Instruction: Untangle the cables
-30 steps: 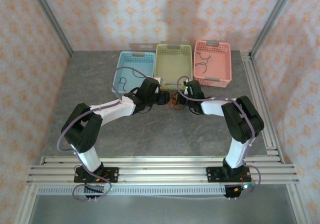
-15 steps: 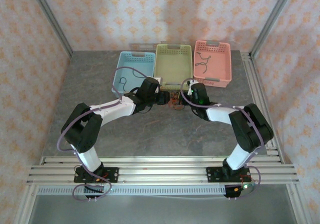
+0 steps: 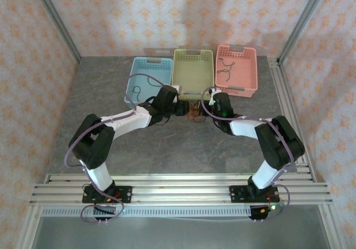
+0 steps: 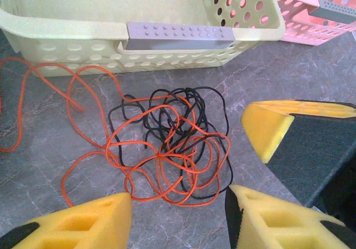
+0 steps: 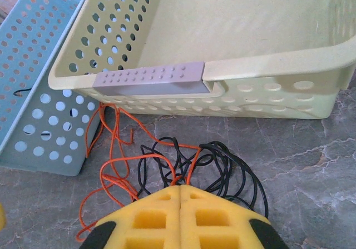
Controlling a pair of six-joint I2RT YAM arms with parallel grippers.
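R gripper [image 5: 181,190] shut, prob. pinching cables [image 5: 192,157].

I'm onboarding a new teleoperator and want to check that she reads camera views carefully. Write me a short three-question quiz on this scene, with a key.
1. True or false: the right gripper has its yellow foam fingers shut.
2. Relative to the pale green perforated plastic basket, the tangle of thin orange and black cables lies: A) inside it; B) on the grey marbled table before it; C) behind it.
3. What lies in the pink perforated plastic basket?
Key: 1 true; 2 B; 3 a thin dark cable.
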